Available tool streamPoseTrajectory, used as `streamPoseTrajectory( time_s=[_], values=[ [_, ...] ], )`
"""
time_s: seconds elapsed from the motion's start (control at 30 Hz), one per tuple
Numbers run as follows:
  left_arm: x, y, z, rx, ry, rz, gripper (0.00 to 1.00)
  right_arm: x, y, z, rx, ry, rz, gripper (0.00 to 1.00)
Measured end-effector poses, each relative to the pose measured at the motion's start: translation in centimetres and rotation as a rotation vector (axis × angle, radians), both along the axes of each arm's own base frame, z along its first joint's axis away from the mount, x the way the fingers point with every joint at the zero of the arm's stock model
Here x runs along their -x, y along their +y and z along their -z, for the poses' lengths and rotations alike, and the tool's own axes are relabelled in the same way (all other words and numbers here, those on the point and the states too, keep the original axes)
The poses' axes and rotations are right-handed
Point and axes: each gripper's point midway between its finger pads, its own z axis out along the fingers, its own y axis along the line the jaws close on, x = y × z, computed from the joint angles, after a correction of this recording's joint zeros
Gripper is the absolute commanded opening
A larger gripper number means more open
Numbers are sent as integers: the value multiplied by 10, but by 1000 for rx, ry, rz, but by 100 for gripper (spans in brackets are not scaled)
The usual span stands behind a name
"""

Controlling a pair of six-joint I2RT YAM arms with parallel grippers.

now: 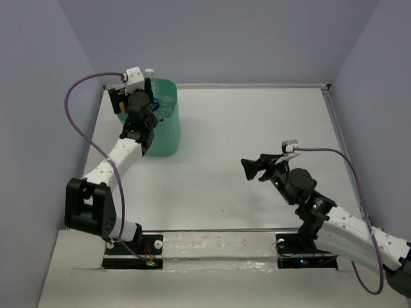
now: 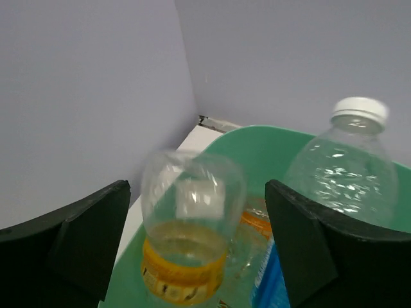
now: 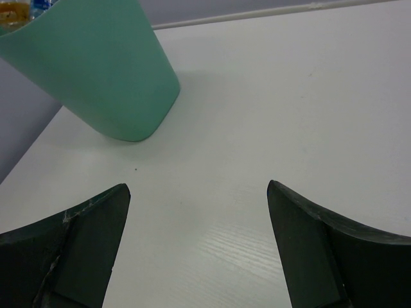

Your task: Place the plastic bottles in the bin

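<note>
my left gripper (image 2: 196,215) apart over bin (image 2: 257,144), yellow-label bottle (image 2: 189,256) loose between jaws, capped bottle (image 2: 347,173) in | right gripper (image 3: 199,192) apart, empty | looks nearly done

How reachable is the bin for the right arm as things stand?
Probably reachable, yes. Only bare table lies between the open right pincer and the bin, and the pincer faces it. The left arm over the rim may crowd that side.

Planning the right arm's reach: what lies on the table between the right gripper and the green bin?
Nothing; the top view shows only bare table between the right gripper and the bin.
</note>
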Motion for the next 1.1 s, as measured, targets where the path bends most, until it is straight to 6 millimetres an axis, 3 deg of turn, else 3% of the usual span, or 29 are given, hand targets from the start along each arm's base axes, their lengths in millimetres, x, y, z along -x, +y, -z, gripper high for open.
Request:
streamPoseTrajectory(
  time_s=[0.1,0.2,0.43,0.6,0.77,0.87,1.0,1.1],
  values=[
    [5,-8,-10,2,-20,22,99,-2,3,7,15,13,-2,93],
    [10,-14,-32,19,-58,49,99,-3,4,13,28,25,-5,93],
    [34,-29,-135,131,-253,146,99,-3,5,11,20,18,-5,93],
    [75,-40,-177,260,-362,286,99,-2,5,4,6,-1,-14,95],
    [135,-60,-181,384,-415,514,99,9,-1,-22,-52,-49,-34,100],
    [178,-68,-171,435,-429,643,99,20,-10,-58,-121,-111,-46,100],
    [219,-76,-151,466,-418,771,99,41,-30,-128,-250,-234,-65,100],
    [249,-83,-141,473,-418,872,99,53,-44,-163,-293,-268,-64,100]
  ],
)
